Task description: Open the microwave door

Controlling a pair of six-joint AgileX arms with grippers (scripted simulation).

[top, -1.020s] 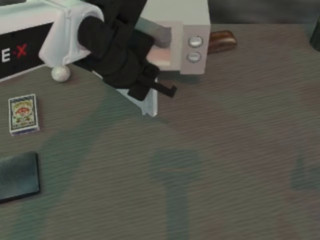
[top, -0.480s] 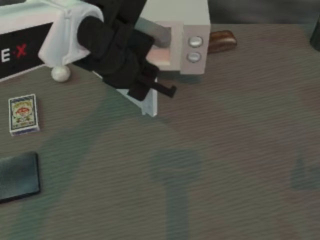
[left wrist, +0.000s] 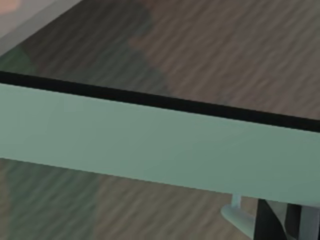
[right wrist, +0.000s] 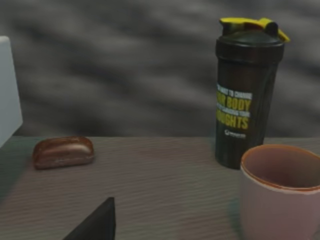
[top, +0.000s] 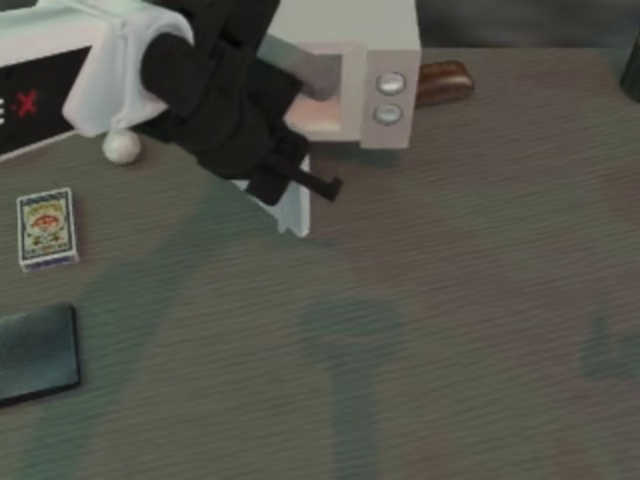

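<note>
At the upper left of the top view, my left arm is reaching down toward the upper middle, and the left gripper (top: 300, 182) is sitting on the upper edge of the door (top: 297, 210), its fingers down against the door's handle side. In the left wrist view the door's pale edge (left wrist: 150, 145) is crossing the whole frame with bare table (left wrist: 225, 55) lying beyond it. The door is standing swung out from the microwave (top: 370, 40), whose cavity is showing open at the upper middle.

Along the left edge one white ball (top: 122, 147), one card box (top: 46, 228) and one dark pad (top: 35, 352) are lying well apart from each other. Two knobs (top: 389, 98) are facing out on the microwave's panel. One bread roll (top: 444, 82) is lying just right of the microwave.

The middle, lower and right parts of the table are offering wide open room.

In the right wrist view, one shaker (right wrist: 248, 95) and one cup (right wrist: 280, 195) are standing near each other; the right gripper (right wrist: 95, 226) is barely showing, and I cannot tell its state.
</note>
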